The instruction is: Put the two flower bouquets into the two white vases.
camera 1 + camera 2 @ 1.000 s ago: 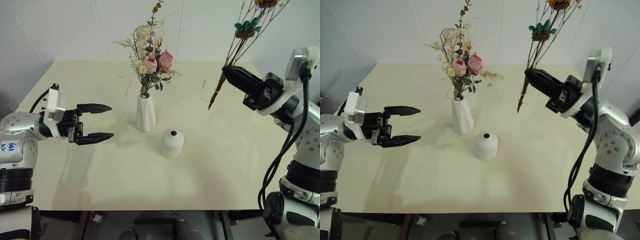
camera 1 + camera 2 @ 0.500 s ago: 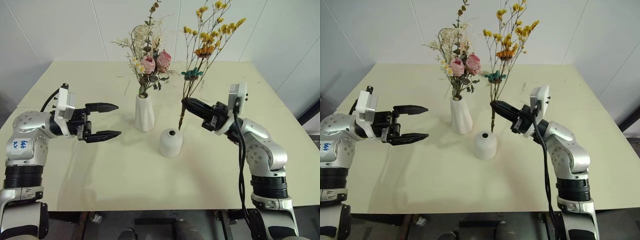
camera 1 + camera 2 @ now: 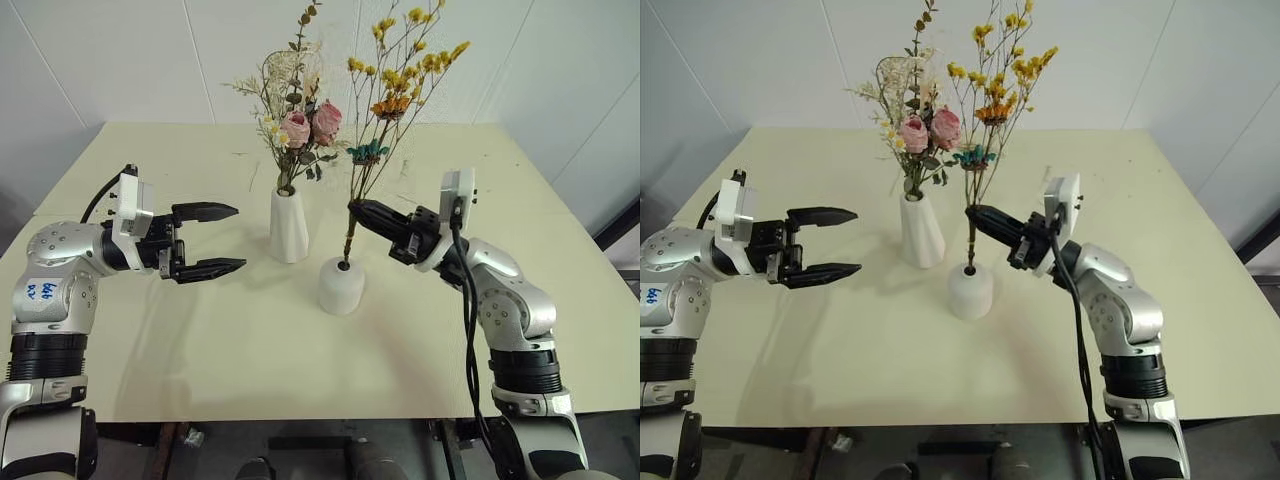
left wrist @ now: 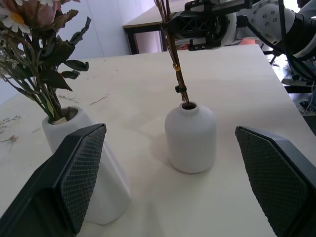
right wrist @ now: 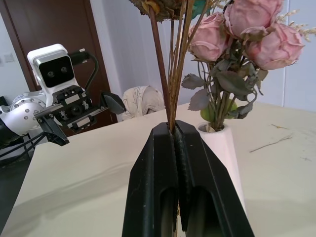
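Observation:
The pink rose bouquet (image 3: 303,127) stands upright in the tall tapered white vase (image 3: 290,226) at mid-table. My right gripper (image 3: 358,210) is shut on the thin stems of the yellow-orange blossom bouquet (image 3: 403,82), just above the short rounded white vase (image 3: 341,286). The stem ends reach into that vase's top hole (image 4: 187,104). In the right wrist view the black fingers (image 5: 154,163) pinch the stems together. My left gripper (image 3: 226,238) hangs open and empty, level, to the left of the tall vase.
Loose dried twig scraps (image 3: 257,176) lie on the cream table (image 3: 200,350) behind the vases, with more (image 3: 406,170) toward the back right. A white wall stands behind the table. There is free tabletop in front of the vases.
My right gripper carried the yellow-orange bouquet left and down from the table's right side, until the stem ends entered the short vase's hole. My left gripper stayed open and nearly still.

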### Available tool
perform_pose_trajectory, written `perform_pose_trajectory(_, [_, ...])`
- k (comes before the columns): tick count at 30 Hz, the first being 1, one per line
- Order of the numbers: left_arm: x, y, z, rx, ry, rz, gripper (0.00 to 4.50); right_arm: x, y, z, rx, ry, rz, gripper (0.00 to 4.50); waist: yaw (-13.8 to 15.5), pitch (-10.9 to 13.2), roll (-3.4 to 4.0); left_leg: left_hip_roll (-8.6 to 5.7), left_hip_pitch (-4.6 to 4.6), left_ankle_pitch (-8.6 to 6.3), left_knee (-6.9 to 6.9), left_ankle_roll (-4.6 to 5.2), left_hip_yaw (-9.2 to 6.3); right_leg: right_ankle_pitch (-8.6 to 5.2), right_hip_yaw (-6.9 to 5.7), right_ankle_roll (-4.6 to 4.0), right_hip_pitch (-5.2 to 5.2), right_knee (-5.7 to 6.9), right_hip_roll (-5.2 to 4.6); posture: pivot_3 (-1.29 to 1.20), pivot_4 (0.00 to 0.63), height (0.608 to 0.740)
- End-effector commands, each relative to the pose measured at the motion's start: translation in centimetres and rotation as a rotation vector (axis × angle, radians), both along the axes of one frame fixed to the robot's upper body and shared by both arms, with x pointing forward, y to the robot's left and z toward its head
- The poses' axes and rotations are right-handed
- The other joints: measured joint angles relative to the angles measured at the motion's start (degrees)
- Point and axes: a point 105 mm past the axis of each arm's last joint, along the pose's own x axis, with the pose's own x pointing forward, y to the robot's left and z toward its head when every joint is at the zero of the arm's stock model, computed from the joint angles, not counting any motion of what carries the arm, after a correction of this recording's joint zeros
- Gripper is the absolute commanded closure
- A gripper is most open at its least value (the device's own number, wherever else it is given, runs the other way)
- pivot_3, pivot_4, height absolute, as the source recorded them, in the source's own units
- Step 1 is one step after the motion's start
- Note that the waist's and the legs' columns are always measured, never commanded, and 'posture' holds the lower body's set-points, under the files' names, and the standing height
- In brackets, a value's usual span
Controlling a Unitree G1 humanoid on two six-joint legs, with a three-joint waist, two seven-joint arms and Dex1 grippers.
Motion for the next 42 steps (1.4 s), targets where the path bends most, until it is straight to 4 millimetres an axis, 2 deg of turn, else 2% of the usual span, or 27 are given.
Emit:
perform_pose_trajectory(1, [-0.5,0.2,0.9,-0.015,-0.039,0.006,0.00,-0.5,0.3,1.7,0.028,-0.070,0.019,4.48,-0.01,0.00,0.00,0.00,0.00,0.00,0.00,0.00,0.00,0.00,0.00,0.00,0.00,0.00,0.00,0.00,0.150,0.740])
perform_pose_trajectory(12, [-0.5,0.4,0.9,-0.017,-0.043,0.018,0.00,0.1,-0.3,0.5,0.019,-0.041,-0.012,4.48,-0.05,0.00,0.00,0.00,0.00,0.00,-0.02,0.00,0.00,-0.01,0.00,-0.01,0.00,-0.01,0.00,0.00,0.150,0.740])
perform_pose_trajectory(27, [-0.2,0.5,1.1,-0.012,-0.051,0.023,0.00,-1.1,-0.4,-0.5,0.012,-0.010,0.010,4.48,-0.05,0.00,0.00,0.00,0.00,0.00,-0.05,0.00,0.00,-0.01,0.00,-0.02,0.00,-0.05,0.00,0.00,0.150,0.740])
perform_pose_trajectory(42, [0.0,0.5,1.3,-0.009,-0.053,0.021,0.00,-0.6,-0.8,-1.5,-0.013,-0.017,-0.029,4.48,-0.01,0.00,0.00,0.00,0.00,0.00,-0.13,0.00,0.00,-0.01,0.00,-0.02,0.00,-0.16,0.00,0.00,0.150,0.740])
